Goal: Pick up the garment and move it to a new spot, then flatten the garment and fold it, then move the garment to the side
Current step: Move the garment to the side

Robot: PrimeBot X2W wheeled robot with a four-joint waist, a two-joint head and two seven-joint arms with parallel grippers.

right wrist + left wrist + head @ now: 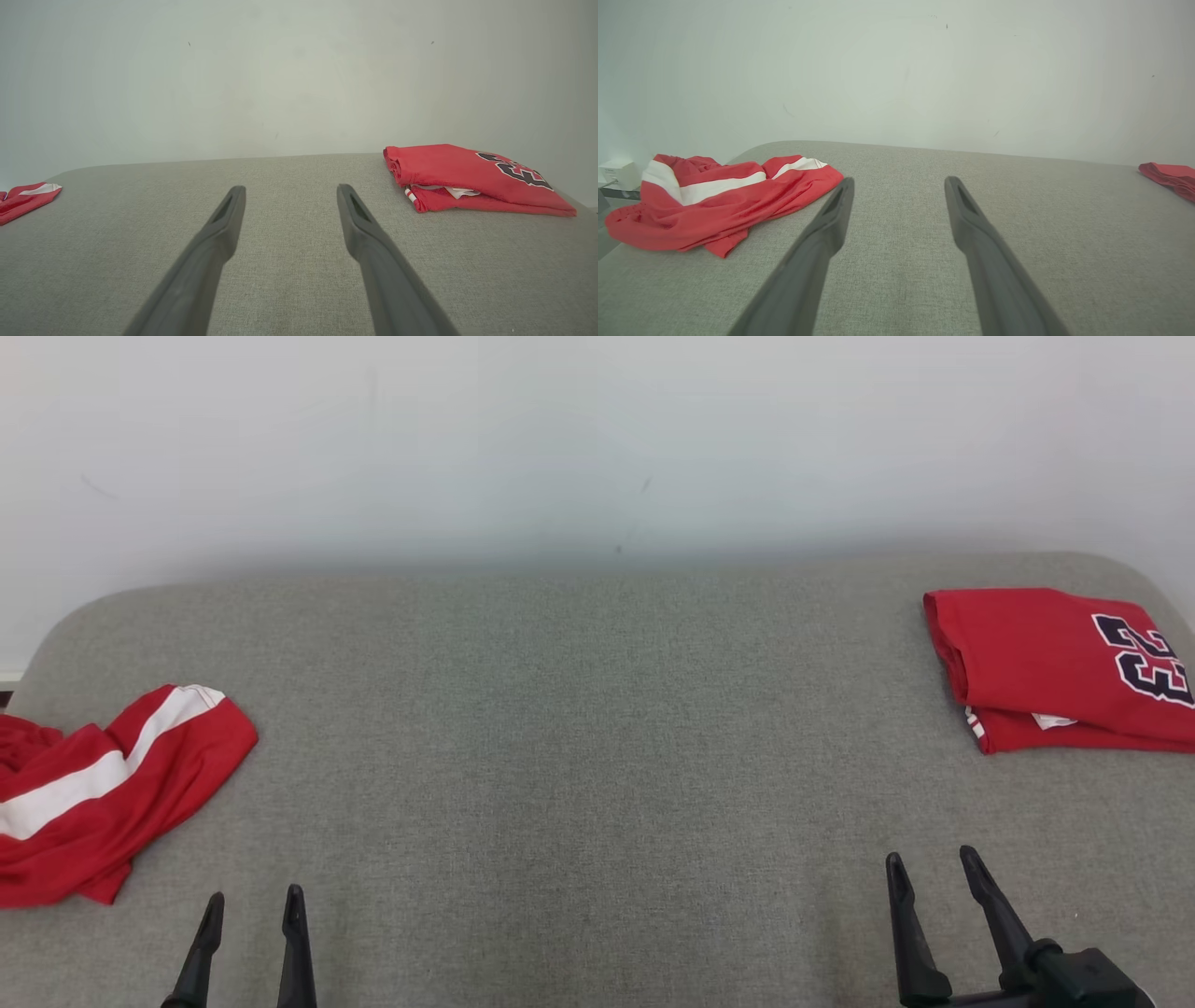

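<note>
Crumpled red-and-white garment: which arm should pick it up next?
Left. The left end effector sits open near the crumpled garment; the right end effector is far across, nearer the folded jersey.

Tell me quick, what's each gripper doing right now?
Left gripper: open, holding nothing.
Right gripper: open, holding nothing.

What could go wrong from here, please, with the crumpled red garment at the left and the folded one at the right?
1. The crumpled garment lies at the left edge of the grey surface; a poor pull by the open left gripper might drag it off.
2. It is bunched in layers, so a pinch may catch several and hinder flattening.
3. The folded jersey sits at the far right, ahead of the open right gripper; a sweep there could disturb its fold.
</note>
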